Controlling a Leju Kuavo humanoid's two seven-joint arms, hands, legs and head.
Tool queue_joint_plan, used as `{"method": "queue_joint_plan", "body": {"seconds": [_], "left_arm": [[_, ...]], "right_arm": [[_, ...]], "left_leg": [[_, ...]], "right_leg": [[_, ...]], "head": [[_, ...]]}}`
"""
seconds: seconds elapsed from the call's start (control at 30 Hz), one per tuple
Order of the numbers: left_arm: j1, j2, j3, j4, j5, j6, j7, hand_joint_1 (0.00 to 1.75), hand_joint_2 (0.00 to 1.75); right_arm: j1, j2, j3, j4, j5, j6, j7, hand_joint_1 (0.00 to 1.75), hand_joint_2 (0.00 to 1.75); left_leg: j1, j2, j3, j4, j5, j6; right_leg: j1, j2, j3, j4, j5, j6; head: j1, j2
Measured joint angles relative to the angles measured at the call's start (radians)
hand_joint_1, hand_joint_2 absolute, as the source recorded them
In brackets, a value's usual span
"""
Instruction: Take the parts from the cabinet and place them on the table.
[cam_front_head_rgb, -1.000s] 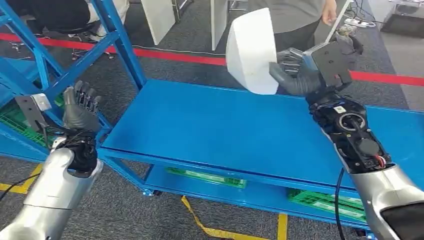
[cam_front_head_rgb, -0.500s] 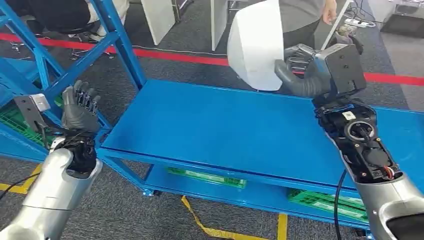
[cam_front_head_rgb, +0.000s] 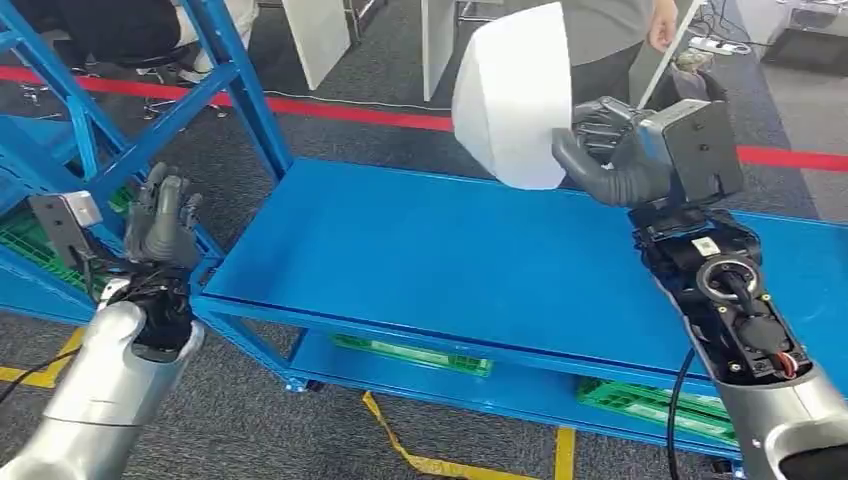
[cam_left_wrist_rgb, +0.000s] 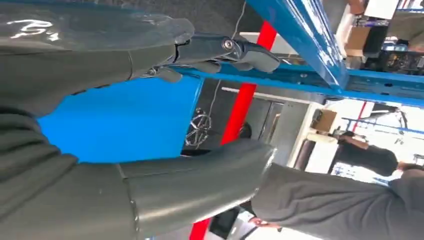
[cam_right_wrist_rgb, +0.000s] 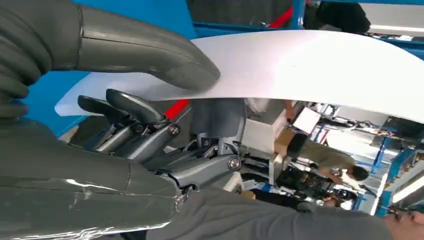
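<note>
The right hand (cam_front_head_rgb: 608, 155) grips a white curved part (cam_front_head_rgb: 515, 95) by one edge, thumb on one face and fingers on the other, holding it upright above the far side of the blue table (cam_front_head_rgb: 450, 260). The left hand (cam_front_head_rgb: 160, 215) is empty, fingers spread, raised beside the blue cabinet frame (cam_front_head_rgb: 235, 85). The hold looks shallow: most of the part juts beyond the fingers, so it could pivot or slip out on the way down. A person (cam_front_head_rgb: 600, 35) stands just beyond the part, within reach of any swing.
</note>
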Motion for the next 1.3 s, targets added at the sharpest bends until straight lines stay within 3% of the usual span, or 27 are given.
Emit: {"method": "queue_joint_plan", "body": {"seconds": [0.9, 0.93, 1.03, 1.07, 1.1, 1.13, 1.2, 1.23, 1.27, 1.3], "left_arm": [[0.001, 0.000, 0.000, -0.007, 0.003, -0.002, -0.014, 0.00, 1.75], [0.001, 0.000, 0.000, -0.007, 0.003, -0.003, -0.014, 0.00, 1.75], [0.000, 0.001, 0.000, -0.007, 0.003, -0.004, -0.015, 0.00, 1.75], [-0.001, 0.001, 0.000, -0.007, 0.003, -0.004, -0.016, 0.00, 1.75], [-0.001, 0.000, 0.000, -0.007, 0.003, -0.004, -0.017, 0.00, 1.75], [-0.003, 0.000, 0.000, -0.007, 0.003, -0.004, -0.017, 0.00, 1.75], [-0.001, 0.000, 0.000, -0.007, 0.003, -0.004, -0.017, 0.00, 1.75], [0.001, 0.000, 0.000, -0.007, 0.003, -0.004, -0.017, 0.00, 1.75], [0.003, 0.000, 0.000, -0.007, 0.003, -0.004, -0.017, 0.00, 1.75], [0.004, 0.000, 0.000, -0.007, 0.003, -0.004, -0.017, 0.00, 1.75]], "right_arm": [[0.057, -0.011, -0.016, -0.073, -0.032, -0.006, 0.001, 1.75, 1.75], [0.061, -0.011, -0.016, -0.076, -0.026, -0.006, 0.001, 1.75, 1.75], [0.064, -0.011, -0.015, -0.088, -0.016, -0.006, 0.000, 1.75, 1.75], [0.065, -0.011, -0.016, -0.095, -0.014, -0.006, 0.000, 1.75, 1.75], [0.065, -0.014, -0.016, -0.097, -0.014, -0.006, 0.000, 1.75, 1.75], [0.065, -0.016, -0.016, -0.098, -0.013, -0.006, 0.000, 1.75, 1.75], [0.073, -0.016, -0.014, -0.101, -0.011, -0.003, 0.000, 1.75, 1.75], [0.077, -0.018, -0.015, -0.101, -0.011, -0.003, 0.001, 1.75, 1.75], [0.081, -0.019, -0.015, -0.102, -0.011, -0.003, 0.001, 1.75, 1.75], [0.081, -0.019, -0.015, -0.102, -0.011, -0.003, 0.001, 1.75, 1.75]], "left_leg": [[0.000, 0.000, 0.000, 0.000, 0.000, 0.000], [-0.008, 0.001, -0.003, 0.006, -0.002, 0.005], [-0.006, -0.001, -0.003, 0.000, 0.002, 0.012], [0.005, -0.001, 0.013, -0.018, 0.013, 0.016], [0.006, -0.003, 0.021, -0.028, 0.017, 0.018], [0.008, -0.003, 0.022, -0.029, 0.018, 0.020], [0.010, -0.011, 0.024, -0.028, 0.018, 0.020], [0.013, -0.018, 0.024, -0.028, 0.017, 0.019], [0.017, -0.027, 0.025, -0.026, 0.015, 0.015], [0.022, -0.039, 0.027, -0.024, 0.011, 0.008]], "right_leg": [[0.000, 0.000, 0.000, 0.000, 0.000, 0.000], [-0.005, 0.000, 0.002, -0.004, 0.003, 0.005], [-0.006, -0.003, 0.005, -0.007, 0.006, 0.010], [-0.004, -0.003, 0.000, -0.007, 0.002, 0.012], [-0.006, -0.006, -0.009, 0.013, -0.017, 0.015], [-0.007, -0.006, -0.031, 0.075, -0.055, 0.018], [-0.016, -0.007, -0.106, 0.252, -0.127, 0.026], [-0.020, -0.007, -0.134, 0.315, -0.145, 0.031], [-0.025, -0.008, -0.139, 0.326, -0.138, 0.036], [-0.030, -0.008, -0.116, 0.284, -0.109, 0.042]], "head": [[0.000, 0.000], [-0.002, 0.000], [-0.004, 0.000], [-0.006, 0.000], [-0.003, 0.000], [0.003, 0.000], [0.011, 0.000], [0.013, 0.000], [0.016, 0.000], [0.019, 0.000]]}}
